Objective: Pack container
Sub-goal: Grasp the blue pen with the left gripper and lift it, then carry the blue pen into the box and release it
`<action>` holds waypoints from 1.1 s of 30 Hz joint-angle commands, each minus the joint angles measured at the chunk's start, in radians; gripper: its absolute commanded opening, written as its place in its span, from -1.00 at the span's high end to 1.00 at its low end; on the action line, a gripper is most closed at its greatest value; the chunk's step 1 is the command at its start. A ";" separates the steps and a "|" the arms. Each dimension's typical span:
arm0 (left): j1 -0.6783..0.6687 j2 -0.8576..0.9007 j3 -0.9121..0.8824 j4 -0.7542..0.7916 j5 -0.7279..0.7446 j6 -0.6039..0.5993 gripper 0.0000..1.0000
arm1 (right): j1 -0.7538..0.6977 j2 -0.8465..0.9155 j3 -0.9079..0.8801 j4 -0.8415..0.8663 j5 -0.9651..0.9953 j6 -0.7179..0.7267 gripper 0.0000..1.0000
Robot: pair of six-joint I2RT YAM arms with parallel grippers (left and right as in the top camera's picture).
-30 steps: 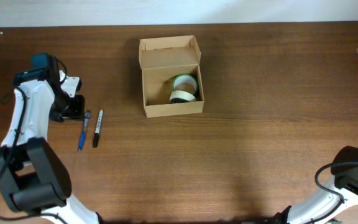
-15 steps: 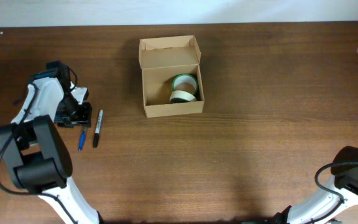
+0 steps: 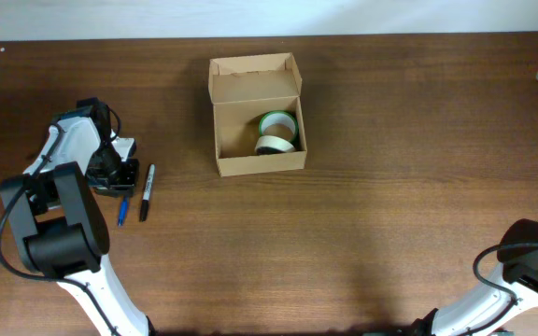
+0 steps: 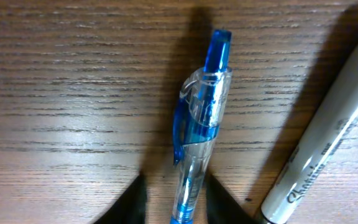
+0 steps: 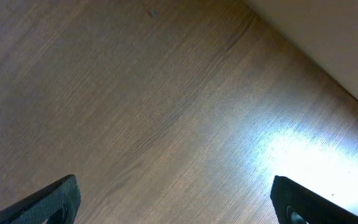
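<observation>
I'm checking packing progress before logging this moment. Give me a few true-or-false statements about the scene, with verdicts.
The container has its lid flap open. True.
Tape rolls lie inside it. True.
The blue pen is already packed. False: it lies on the table, between the left claw's fingers.
The right claw grips the black marker. False: it is open and empty; the marker lies beside the pen.
</observation>
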 commanded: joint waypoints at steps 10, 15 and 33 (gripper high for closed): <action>-0.001 0.044 0.050 -0.035 -0.008 0.000 0.97 | 0.000 0.004 -0.005 0.000 0.012 -0.003 -0.99; 0.000 0.044 0.322 -0.198 -0.008 0.000 0.96 | 0.000 0.004 -0.005 0.000 0.012 -0.003 -0.98; -0.302 0.053 1.198 -0.521 0.233 0.524 0.97 | 0.000 0.004 -0.005 0.000 0.012 -0.003 -0.99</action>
